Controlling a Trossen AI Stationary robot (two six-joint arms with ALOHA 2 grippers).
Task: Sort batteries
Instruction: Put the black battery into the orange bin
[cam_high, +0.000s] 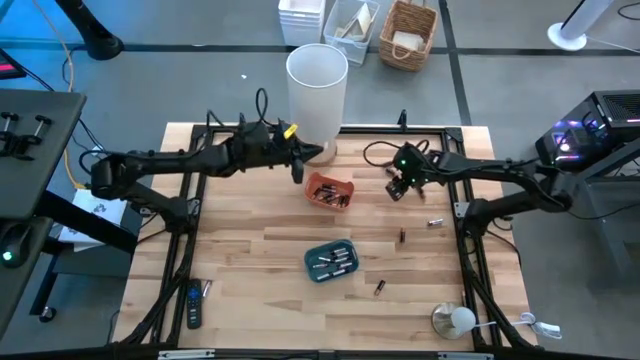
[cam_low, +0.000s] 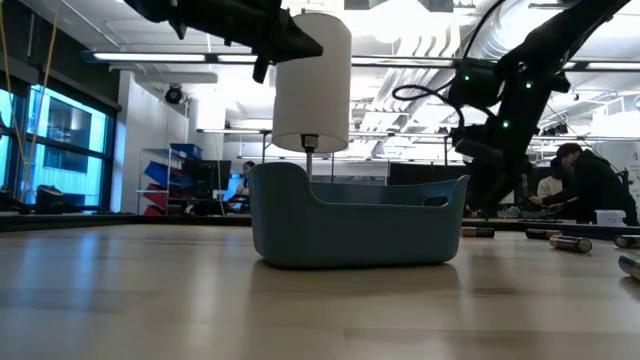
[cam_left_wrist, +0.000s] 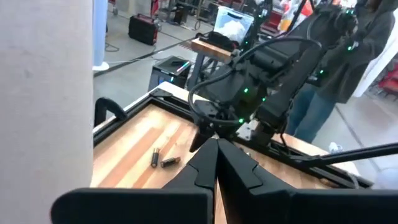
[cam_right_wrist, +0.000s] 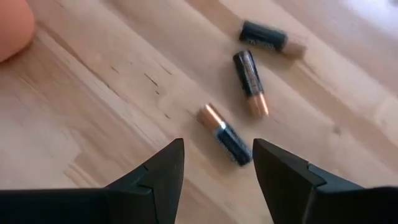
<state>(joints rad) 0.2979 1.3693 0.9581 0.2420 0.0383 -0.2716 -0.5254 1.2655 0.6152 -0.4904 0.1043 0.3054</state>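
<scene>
Three copper-and-black batteries (cam_right_wrist: 225, 134) lie on the wood just ahead of my right gripper (cam_right_wrist: 217, 165), which is open, slants down over them and touches none. In the high view that gripper (cam_high: 397, 190) hangs right of the orange tray (cam_high: 330, 190). My left gripper (cam_high: 301, 170) is shut, holds nothing, and hovers level at the orange tray's left side. Its shut fingers (cam_left_wrist: 217, 155) point toward the right arm. Both the orange tray and the blue tray (cam_high: 332, 260) hold batteries. Loose batteries (cam_high: 402, 237) lie on the table's right half.
A tall white cylinder (cam_high: 317, 90) stands at the table's far edge behind the left gripper. A black remote (cam_high: 193, 305) lies near the front left. A round metal-and-white object (cam_high: 452, 320) sits at the front right. People (cam_low: 590, 185) are in the room beyond.
</scene>
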